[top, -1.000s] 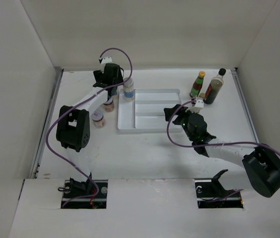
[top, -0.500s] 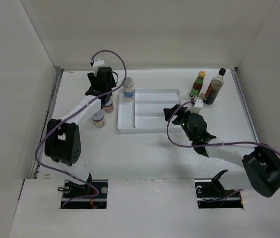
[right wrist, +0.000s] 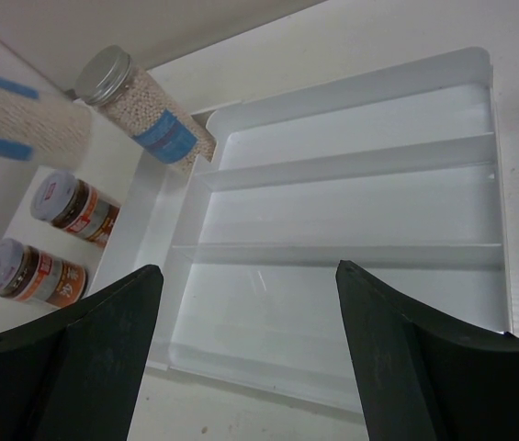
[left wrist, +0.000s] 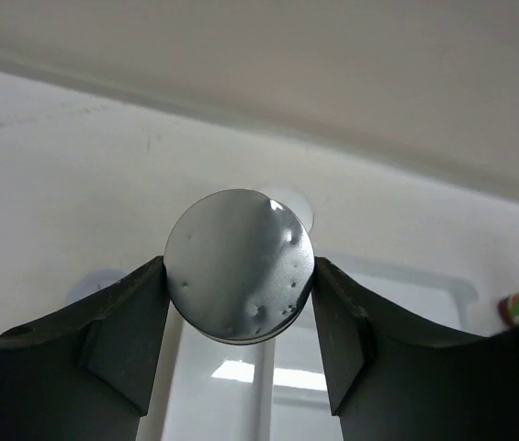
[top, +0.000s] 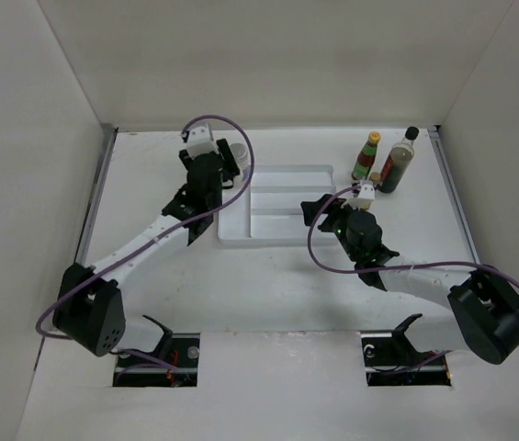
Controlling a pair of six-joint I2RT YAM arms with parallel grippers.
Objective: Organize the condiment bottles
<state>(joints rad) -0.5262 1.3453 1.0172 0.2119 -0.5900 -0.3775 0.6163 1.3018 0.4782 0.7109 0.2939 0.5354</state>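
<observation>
My left gripper point(top: 229, 156) is closed on the grey lid point(left wrist: 239, 265) of a blue-labelled jar, held up in the air left of a similar jar that stands at the back left corner of the white divided tray point(top: 282, 172). Both fingers touch the lid. Two short red-labelled jars point(right wrist: 73, 208) point(right wrist: 29, 272) stand left of the tray; my left arm hides them in the top view. A red yellow-capped sauce bottle point(top: 366, 156) and a tall dark black-capped bottle point(top: 399, 161) stand at the back right. My right gripper point(top: 319, 211) point(right wrist: 245, 349) is open and empty over the tray's near right part.
The tray point(right wrist: 351, 92) has three long compartments with nothing in them. White walls close in the table at the back and on both sides. My left arm stretches diagonally across the left half of the table.
My left arm has swung right and forward over the two short jars. Its gripper now sits round the blue-labelled jar's lid. The right arm has barely moved.
</observation>
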